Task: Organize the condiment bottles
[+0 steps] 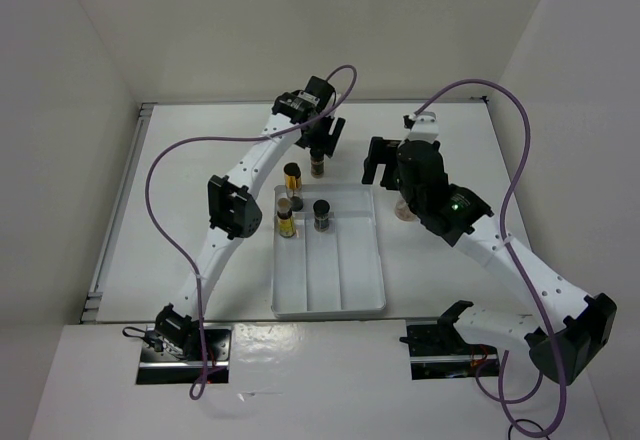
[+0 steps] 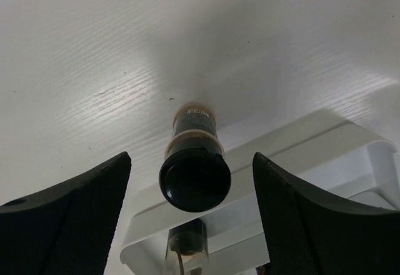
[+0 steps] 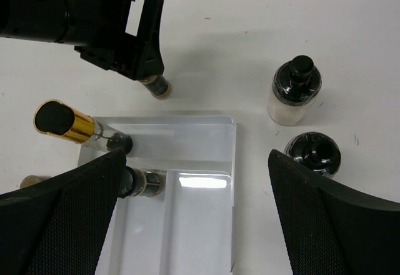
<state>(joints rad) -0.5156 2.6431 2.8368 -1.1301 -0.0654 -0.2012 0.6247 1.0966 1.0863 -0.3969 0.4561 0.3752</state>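
Note:
My left gripper (image 1: 322, 145) is open, its fingers (image 2: 75, 219) on either side of a short dark brown bottle (image 2: 194, 162) that stands on the table just beyond the white tray (image 1: 350, 270). The same bottle shows in the top view (image 1: 317, 167). Two slim yellow bottles (image 1: 292, 175) (image 1: 287, 224) and the other dark brown bottle (image 1: 322, 214) stand at the tray's far end. My right gripper (image 1: 382, 165) is open and empty above the tray's far right corner (image 3: 228, 125). Two clear bottles (image 3: 295, 90) (image 3: 312, 154) stand on the table right of the tray.
The tray's right long near compartment holds nothing. The right arm (image 1: 440, 200) hides most of the clear bottles in the top view; one (image 1: 405, 210) shows partly. White walls enclose the table at the back and sides.

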